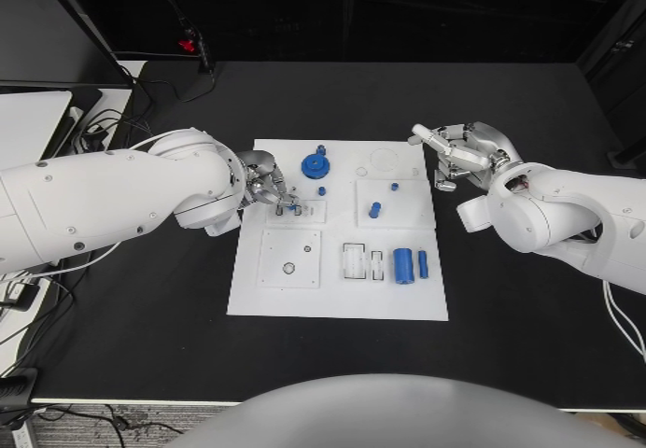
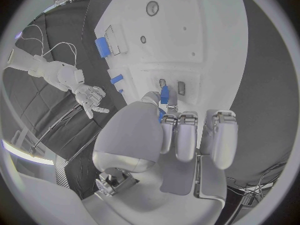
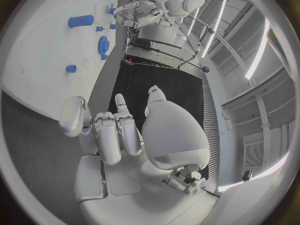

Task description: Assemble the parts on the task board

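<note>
The white task board lies in the middle of the table. My left hand hovers over the board's left part and pinches a small blue part between thumb and finger, just above two small slots. A blue gear, a short blue peg, a blue cylinder and a thin blue bar sit on the board. My right hand hangs beside the board's far right corner, fingers apart, with nothing in it.
Black table surrounds the board on all sides. A white box and cables lie at the table's far left edge. An oval recess and an open rectangular slot mark the board's near half.
</note>
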Motion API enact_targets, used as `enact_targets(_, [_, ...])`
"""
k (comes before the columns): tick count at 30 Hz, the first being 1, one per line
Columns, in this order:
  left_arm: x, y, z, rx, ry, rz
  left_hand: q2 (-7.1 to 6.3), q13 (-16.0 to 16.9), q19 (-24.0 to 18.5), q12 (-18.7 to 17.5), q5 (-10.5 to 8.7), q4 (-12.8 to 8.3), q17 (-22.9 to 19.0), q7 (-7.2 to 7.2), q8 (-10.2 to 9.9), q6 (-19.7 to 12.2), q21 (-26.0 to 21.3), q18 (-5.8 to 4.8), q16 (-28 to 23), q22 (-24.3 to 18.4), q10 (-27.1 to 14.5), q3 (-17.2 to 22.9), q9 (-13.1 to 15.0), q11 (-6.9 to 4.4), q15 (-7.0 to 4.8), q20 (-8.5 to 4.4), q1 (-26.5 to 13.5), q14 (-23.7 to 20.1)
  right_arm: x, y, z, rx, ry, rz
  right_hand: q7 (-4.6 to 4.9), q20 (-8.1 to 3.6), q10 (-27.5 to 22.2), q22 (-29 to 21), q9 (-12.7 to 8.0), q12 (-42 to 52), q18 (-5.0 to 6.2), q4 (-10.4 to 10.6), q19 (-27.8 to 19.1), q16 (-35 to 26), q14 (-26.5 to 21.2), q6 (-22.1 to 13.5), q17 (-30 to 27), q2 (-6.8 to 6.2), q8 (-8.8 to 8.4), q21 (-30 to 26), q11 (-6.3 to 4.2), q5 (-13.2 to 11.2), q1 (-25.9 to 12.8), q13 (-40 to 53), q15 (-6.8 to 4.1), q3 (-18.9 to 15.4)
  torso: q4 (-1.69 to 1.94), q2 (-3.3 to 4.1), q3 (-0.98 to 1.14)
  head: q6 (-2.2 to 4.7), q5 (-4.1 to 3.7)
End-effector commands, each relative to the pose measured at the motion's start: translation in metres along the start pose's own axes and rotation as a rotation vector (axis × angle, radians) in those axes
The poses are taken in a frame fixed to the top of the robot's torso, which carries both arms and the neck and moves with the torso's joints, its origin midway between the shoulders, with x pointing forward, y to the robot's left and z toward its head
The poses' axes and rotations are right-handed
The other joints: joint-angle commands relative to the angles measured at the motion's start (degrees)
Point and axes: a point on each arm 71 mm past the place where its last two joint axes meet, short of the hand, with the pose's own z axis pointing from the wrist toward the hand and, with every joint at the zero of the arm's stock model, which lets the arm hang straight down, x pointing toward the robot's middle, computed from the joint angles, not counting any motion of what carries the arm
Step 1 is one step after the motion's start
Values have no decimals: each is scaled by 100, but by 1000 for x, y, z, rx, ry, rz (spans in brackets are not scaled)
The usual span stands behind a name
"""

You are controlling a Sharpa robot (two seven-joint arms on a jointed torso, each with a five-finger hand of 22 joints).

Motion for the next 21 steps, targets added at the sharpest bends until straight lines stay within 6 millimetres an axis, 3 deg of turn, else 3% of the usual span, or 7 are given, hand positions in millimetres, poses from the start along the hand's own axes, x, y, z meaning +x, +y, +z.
enact_targets(1, [0, -2, 0, 2, -10, 19, 330, 1491, 598, -14, 16, -8, 1510, -24, 17, 40, 18, -37, 5, 1509, 610, 43, 42, -14, -41, -32, 250, 590, 1, 2, 0, -12, 2, 2, 1, -12, 596, 310, 6, 15, 36, 1, -40, 14, 595, -43, 1510, 65, 40, -34, 34, 22, -1, 1508, 40, -26, -3, 5, -3, 0, 8])
enact_targets(21, [6, -5, 2, -5, 42, 53, 358, 1491, 598, -14, -20, -5, 1510, -15, 1, 41, 18, -37, 5, 1509, 610, 73, 30, -4, -32, -27, 148, 590, 0, 1, 0, -11, 1, 2, 1, -11, 596, 307, 6, 15, 37, 2, -44, 14, 595, -47, 1510, 70, 45, -39, 35, 23, -6, 1508, 40, -29, -4, -5, -2, 0, 2])
